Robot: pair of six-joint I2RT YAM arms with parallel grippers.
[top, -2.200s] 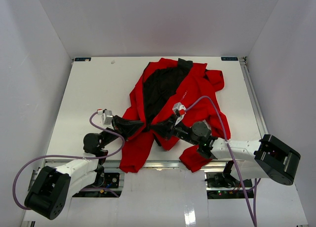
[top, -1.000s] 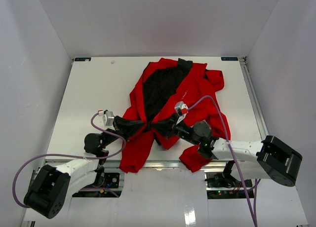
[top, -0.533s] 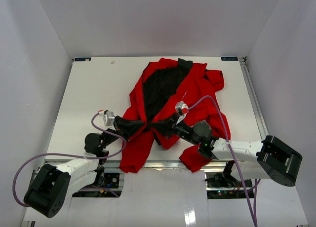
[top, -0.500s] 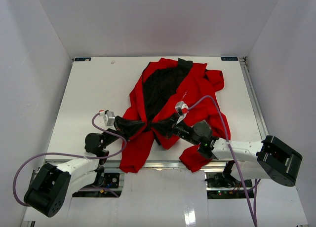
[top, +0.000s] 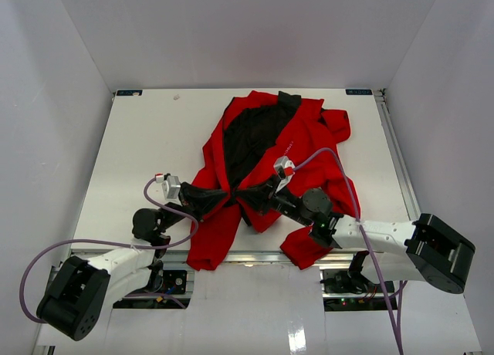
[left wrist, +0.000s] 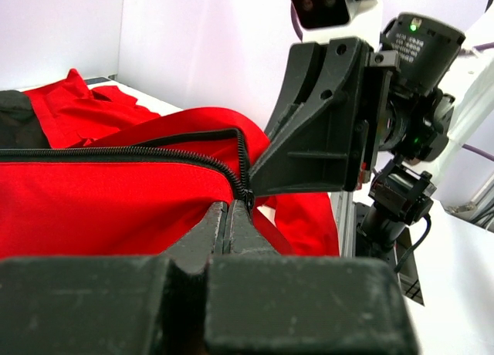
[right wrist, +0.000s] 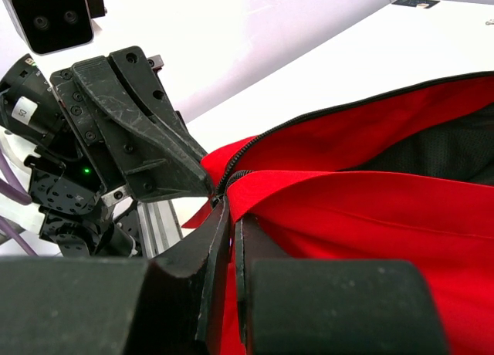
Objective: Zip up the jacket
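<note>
The jacket (top: 305, 139) lies open at the middle of the counter (top: 139, 154), black lining (top: 247, 139) showing and zipper (left wrist: 154, 156) unjoined, while the left end effector (top: 225, 194) and the right end effector (top: 240, 194) each pinch a bottom front corner, so the zipping itself seems not yet begun.

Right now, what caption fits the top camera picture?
Left fingers and right fingers pinch the red jacket's unzipped bottom edges, tips nearly meeting.
</note>
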